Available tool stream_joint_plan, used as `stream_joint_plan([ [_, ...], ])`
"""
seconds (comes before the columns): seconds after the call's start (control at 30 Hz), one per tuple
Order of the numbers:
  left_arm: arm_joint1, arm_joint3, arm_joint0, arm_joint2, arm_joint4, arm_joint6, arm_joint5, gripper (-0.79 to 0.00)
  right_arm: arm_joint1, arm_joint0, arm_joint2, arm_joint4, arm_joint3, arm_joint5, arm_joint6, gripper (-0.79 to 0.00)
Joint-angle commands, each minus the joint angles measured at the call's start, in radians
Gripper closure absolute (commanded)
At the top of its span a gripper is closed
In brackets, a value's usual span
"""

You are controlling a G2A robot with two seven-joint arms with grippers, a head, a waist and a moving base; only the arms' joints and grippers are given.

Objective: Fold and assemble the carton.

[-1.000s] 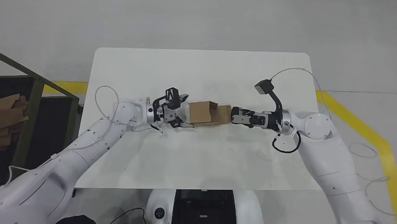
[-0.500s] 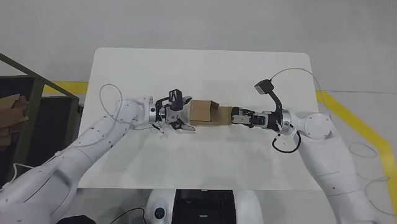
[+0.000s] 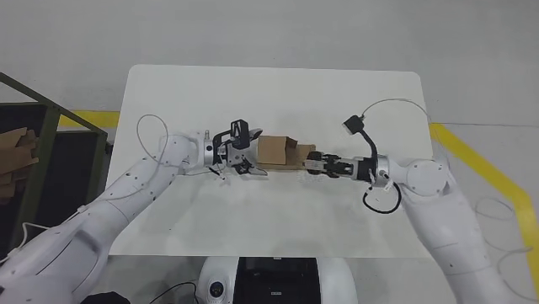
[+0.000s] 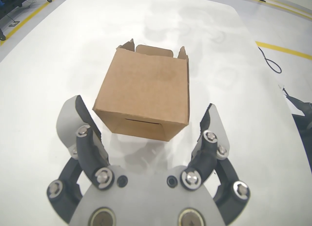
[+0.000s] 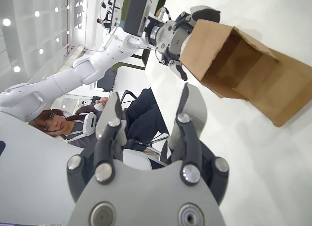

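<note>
While the carton is lying on its side near the middle of the white table, the two arms are flanking it, one at each end. The left gripper is sitting at the carton's closed end with its fingers spread wide, one to each side of that end. It is clamping nothing as far as I can see, though I cannot tell whether a pad is brushing the cardboard. The right gripper is hovering just beside the carton's open end, fingers parted and holding nothing.

To my eye the job is running past the halfway mark. The body is standing squared into a box shape, and the end facing the left gripper is looking tucked shut, with a slit showing across it. What is remaining is the open mouth, where the flaps are sticking out toward the right gripper and are waiting to be folded in and tucked.
</note>
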Motion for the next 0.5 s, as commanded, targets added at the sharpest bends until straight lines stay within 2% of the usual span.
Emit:
stream_joint_plan([
  [0.0,-0.002,0.001,0.001,-0.004,0.002,-0.002,-0.002,-0.785,0.002,-0.015,-0.013,-0.055,-0.027,0.040,-0.013,0.000],
  [0.13,-0.006,0.004,0.001,-0.011,0.002,-0.004,-0.009,-0.785,0.006,-0.037,-0.035,-0.151,-0.075,0.107,-0.045,0.000],
  [0.47,-0.014,0.015,0.010,-0.028,0.012,0.008,-0.020,-0.785,0.006,-0.037,-0.035,-0.151,-0.075,0.107,-0.045,0.000],
])
